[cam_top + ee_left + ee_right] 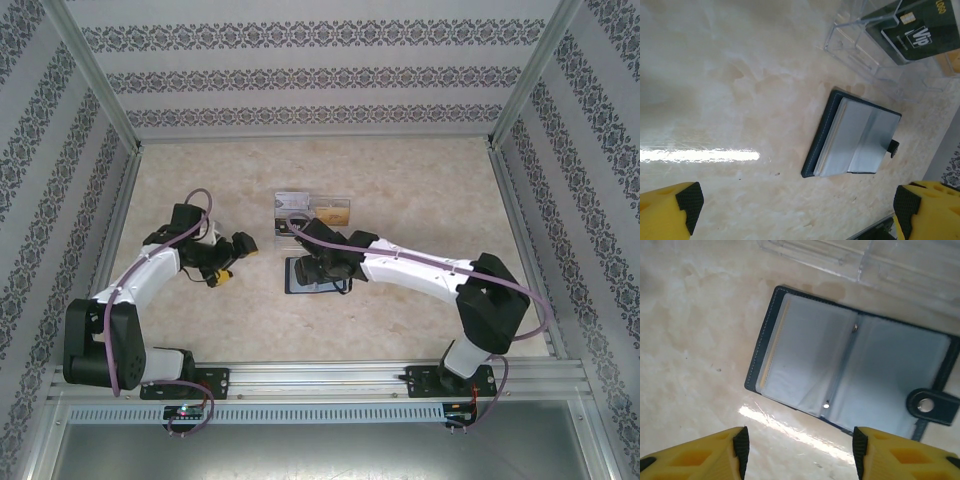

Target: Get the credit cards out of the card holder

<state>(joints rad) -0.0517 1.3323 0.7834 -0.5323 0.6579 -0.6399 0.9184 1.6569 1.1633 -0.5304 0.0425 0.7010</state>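
The right gripper (800,452) hangs over the small dark navy-blue folding card holder (850,365), its yellow fingers with black pads (742,450) apart and nothing between them: released, empty. The card holder lies opened flat on the beige marbled surface (690,340), grey-blue pockets up and round snap tab (931,406) sticking out one side. The pockets look flat and mostly empty. A thin yellowish edge along the outer pocket may be one card left in, can't tell. Near the holder, the clear plastic compartment box (860,45) has thin flat credit cards (335,211) in it: a dark "VIP" card (917,32), plus pale and gold ones in the top view. The left gripper (797,202) is fully spread, empty, off to the side and apart from the holder. Judgement: task nearly done, at most one card left to pull and the pockets to check.
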